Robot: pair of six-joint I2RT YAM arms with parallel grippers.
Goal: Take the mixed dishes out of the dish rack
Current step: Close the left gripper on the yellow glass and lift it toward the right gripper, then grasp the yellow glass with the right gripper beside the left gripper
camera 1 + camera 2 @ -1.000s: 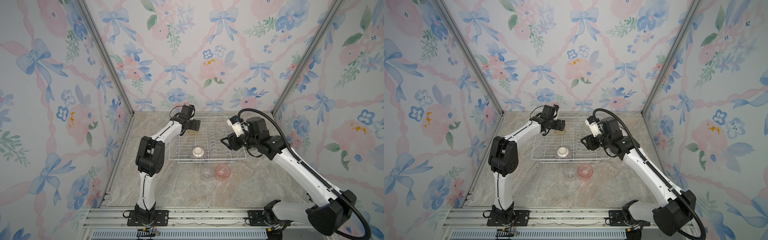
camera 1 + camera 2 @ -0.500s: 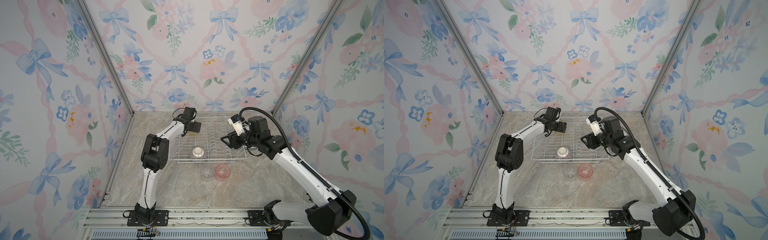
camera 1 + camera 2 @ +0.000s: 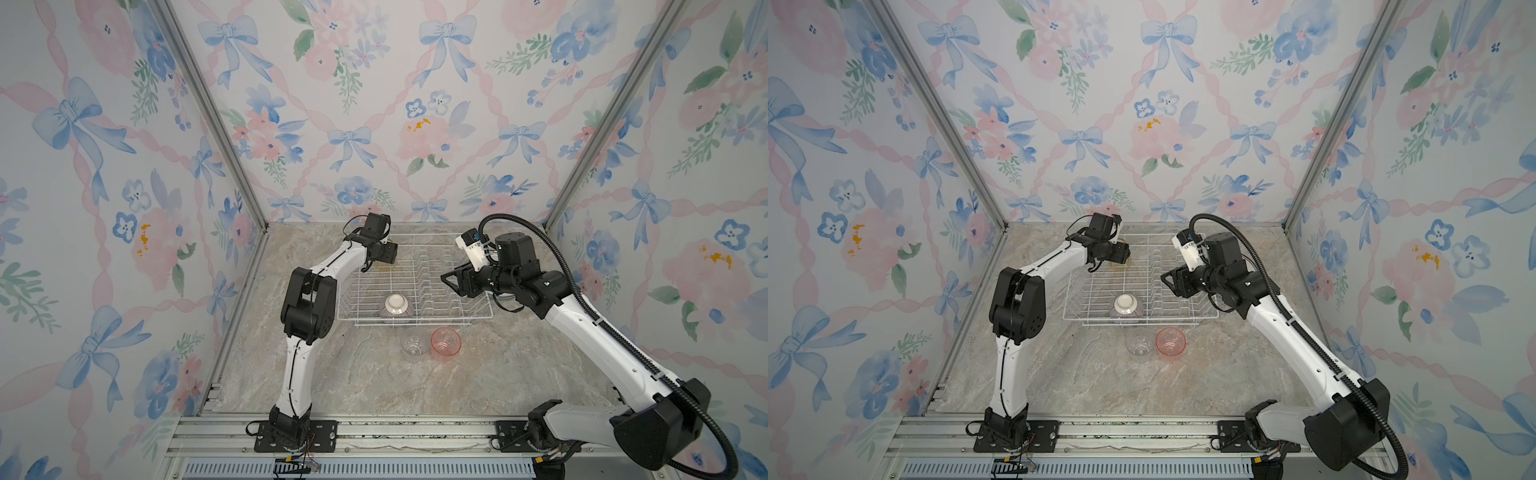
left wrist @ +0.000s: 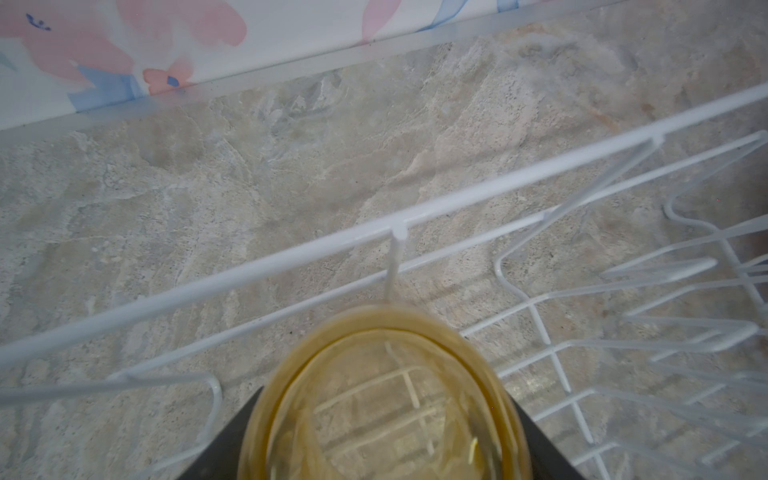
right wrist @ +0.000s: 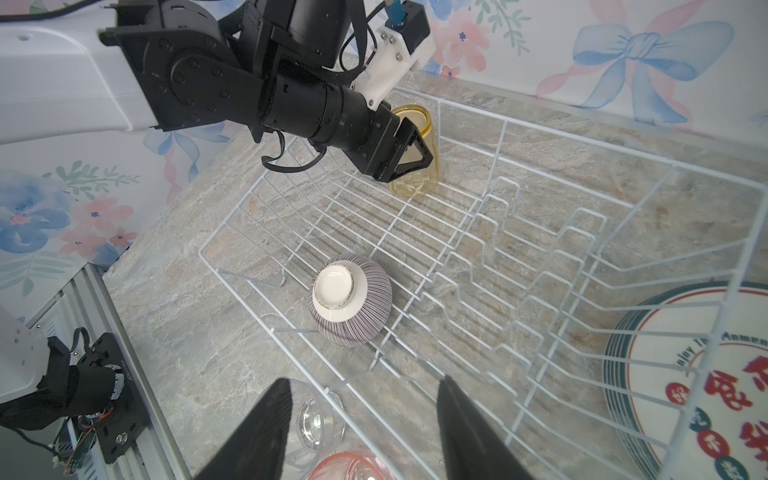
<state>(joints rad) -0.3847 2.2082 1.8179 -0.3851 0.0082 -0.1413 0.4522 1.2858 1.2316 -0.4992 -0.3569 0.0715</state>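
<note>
In far-left corner of rack [image 3: 419,278], L gripper [image 3: 382,263] straddles yellow tumbler [image 5: 413,185], grip unclear; R gripper [image 5: 365,384] hangs partly open, empty.

Light is bright, even and diffuse, seemingly from overhead. The dish rack [image 5: 505,122] wires cast soft, faint shadows. Both top views show wide-angle stretch towards the edges. In the left wrist view the yellow tumbler [image 4: 386,399] is blurred, too close for focus.
</note>
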